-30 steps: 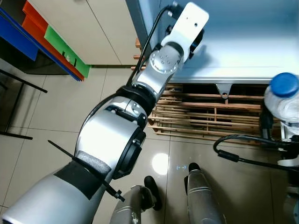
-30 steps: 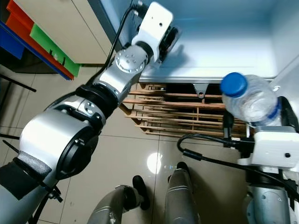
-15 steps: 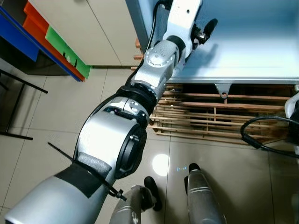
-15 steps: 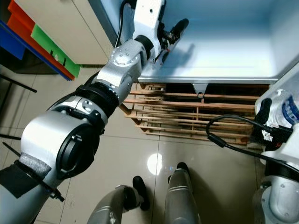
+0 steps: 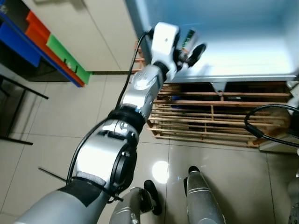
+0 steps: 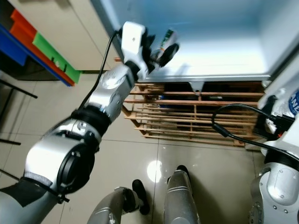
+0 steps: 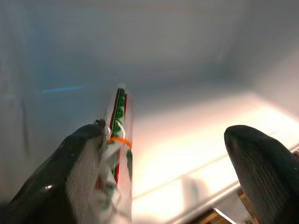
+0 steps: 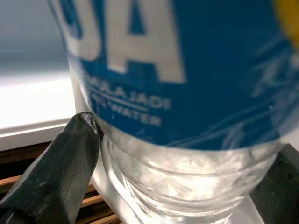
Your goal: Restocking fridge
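Your left end effector (image 7: pixel 159 182) is reaching out to the far side, over the front lip of the fridge's white shelf (image 5: pixel 243 58). Its two black fingers (image 7: pixel 79 172) are standing wide apart, and a slim clear packet (image 7: pixel 117 154) with green and red print and an orange band is lying against the inner face of one finger, while the other finger is well apart from it. From the head cameras you are seeing that packet (image 6: pixel 167 37) poking up just beside the fingertips, at the shelf's left near corner.

Your right end effector (image 8: pixel 182 154) is sitting low at the right edge of the scene, near the fridge's right side. It is gripping a water bottle (image 8: pixel 182 107) with a blue label, the clear ribbed body pressed between the two black fingers (image 8: pixel 60 168). In the right eye view the bottle (image 6: pixel 292 100) is showing at the frame's right edge.

Below the shelf, a wooden slatted pallet (image 5: pixel 210 114) is lying on the tiled floor (image 5: pixel 60 121).
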